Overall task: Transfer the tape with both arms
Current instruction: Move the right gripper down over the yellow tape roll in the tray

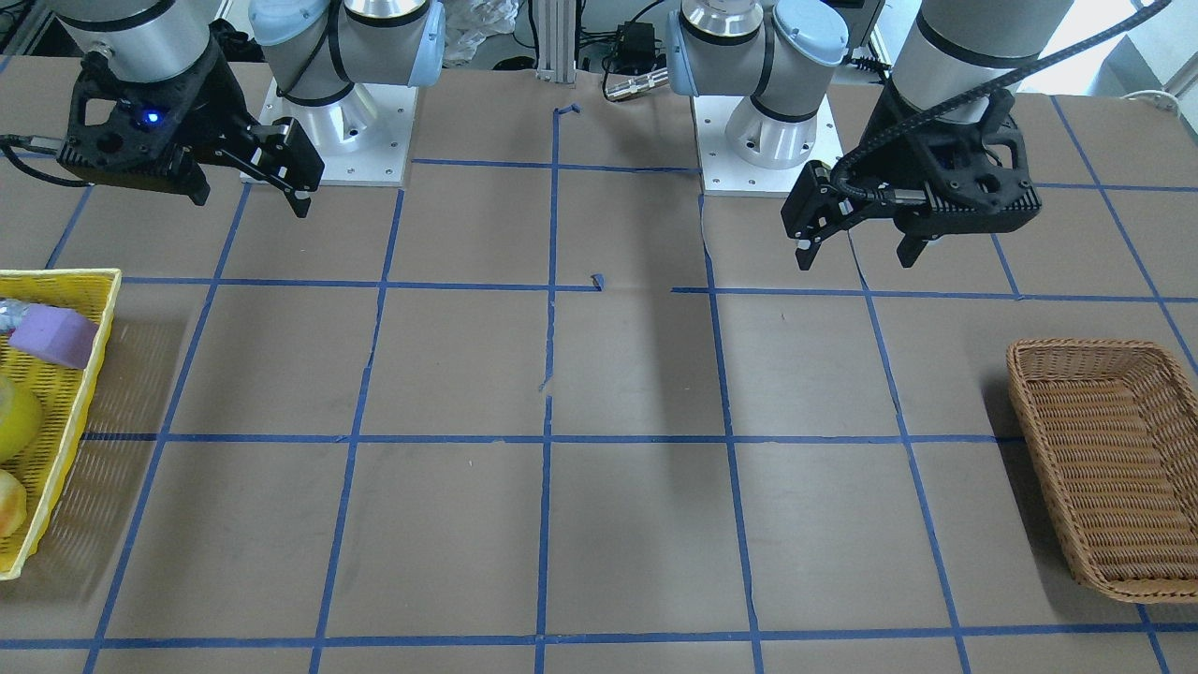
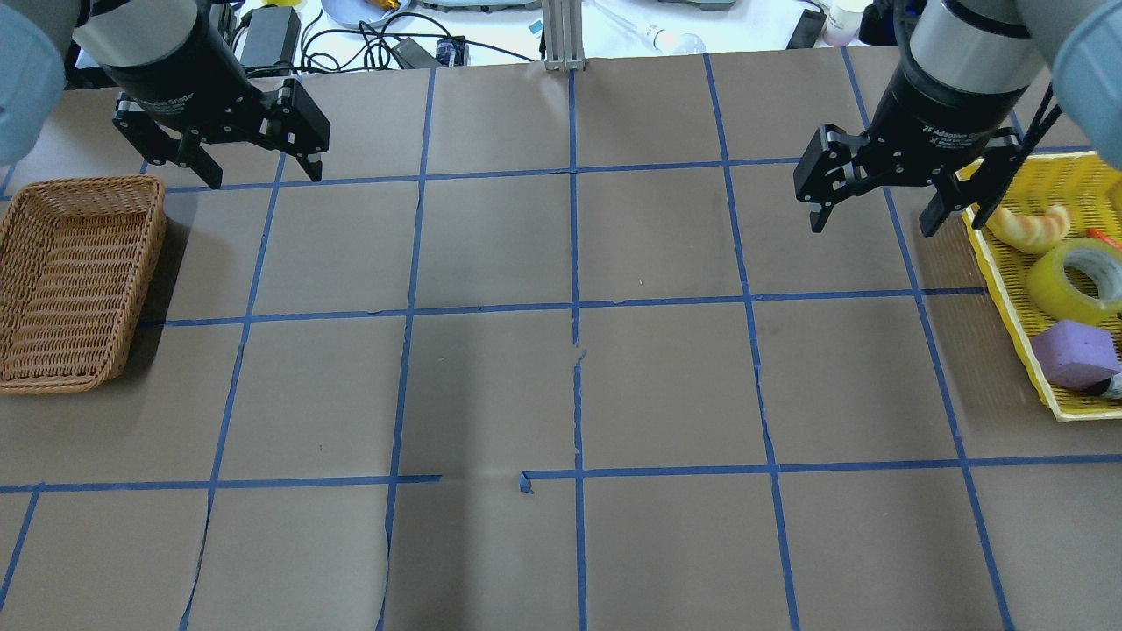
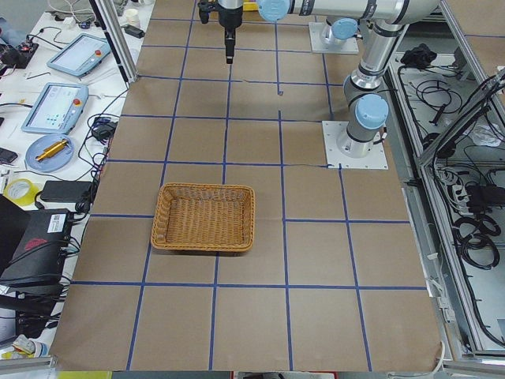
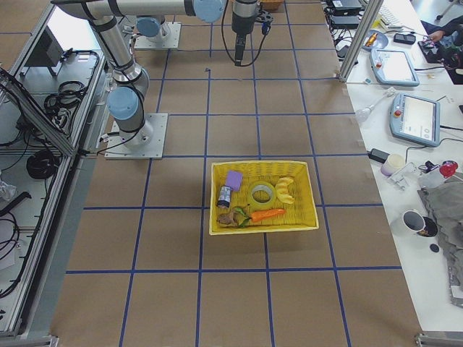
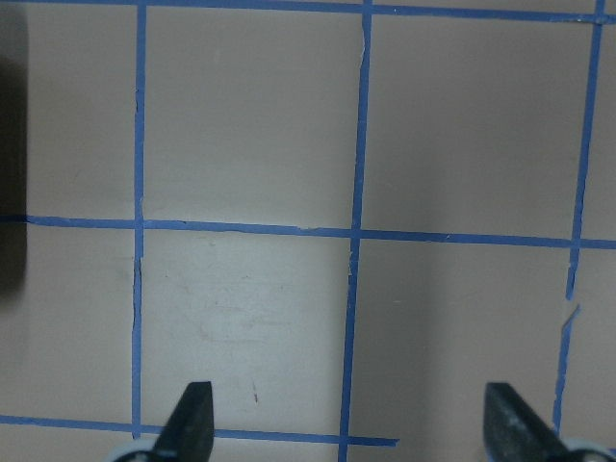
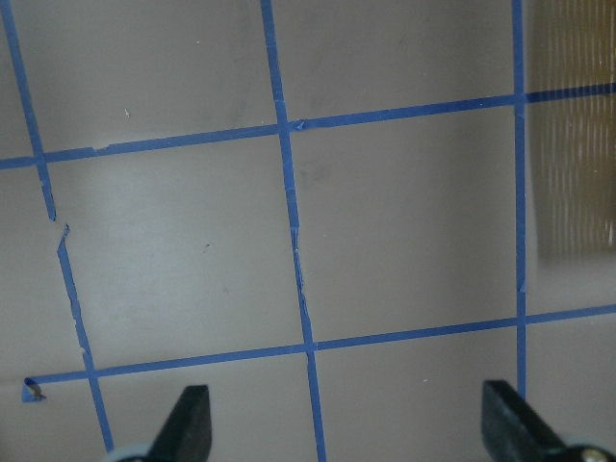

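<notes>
Right hand spread, glossy ring-shaped tape in yellow mesh basket

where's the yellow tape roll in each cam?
Front-facing: tape at far left edge, cropped, in yellow basket.
Overhead: tape at right edge, in basket.
Exterior left: not in it.
Exterior right: tape mid-frame, in basket.
Left wrist: not in it.
Right wrist: not in it.
Landmark: purple block beside it in the yellow basket.
</notes>
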Action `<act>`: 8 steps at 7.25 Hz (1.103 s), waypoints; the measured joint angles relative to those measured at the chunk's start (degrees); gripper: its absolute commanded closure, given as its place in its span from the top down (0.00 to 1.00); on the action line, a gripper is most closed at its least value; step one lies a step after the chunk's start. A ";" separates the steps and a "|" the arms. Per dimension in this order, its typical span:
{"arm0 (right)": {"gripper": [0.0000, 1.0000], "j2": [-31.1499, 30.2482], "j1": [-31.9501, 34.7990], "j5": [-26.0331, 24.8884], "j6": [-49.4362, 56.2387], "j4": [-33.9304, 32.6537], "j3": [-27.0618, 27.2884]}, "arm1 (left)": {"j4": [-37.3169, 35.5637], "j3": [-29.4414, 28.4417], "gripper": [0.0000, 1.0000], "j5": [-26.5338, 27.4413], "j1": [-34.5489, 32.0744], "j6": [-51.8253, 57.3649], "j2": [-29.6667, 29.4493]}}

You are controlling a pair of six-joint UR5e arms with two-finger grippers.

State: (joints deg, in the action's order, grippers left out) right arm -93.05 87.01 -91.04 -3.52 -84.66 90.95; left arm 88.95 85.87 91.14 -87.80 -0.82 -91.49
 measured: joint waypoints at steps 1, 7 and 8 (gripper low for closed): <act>1.00 0.09 -1.57 0.01 0.40 -0.82 -0.09 | 0.00 0.00 1.00 0.00 0.00 -0.03 0.00; 1.00 15.05 -27.61 0.18 28.94 -16.32 0.01 | 0.00 0.08 1.00 0.05 0.03 0.03 0.17; 1.00 18.95 -30.34 0.06 31.58 -20.32 0.06 | 0.00 0.08 1.00 0.07 0.04 0.03 0.20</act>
State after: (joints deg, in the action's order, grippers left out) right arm -74.10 56.67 -90.98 28.06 -104.98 91.00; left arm 88.95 85.95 91.22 -87.76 -0.79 -91.29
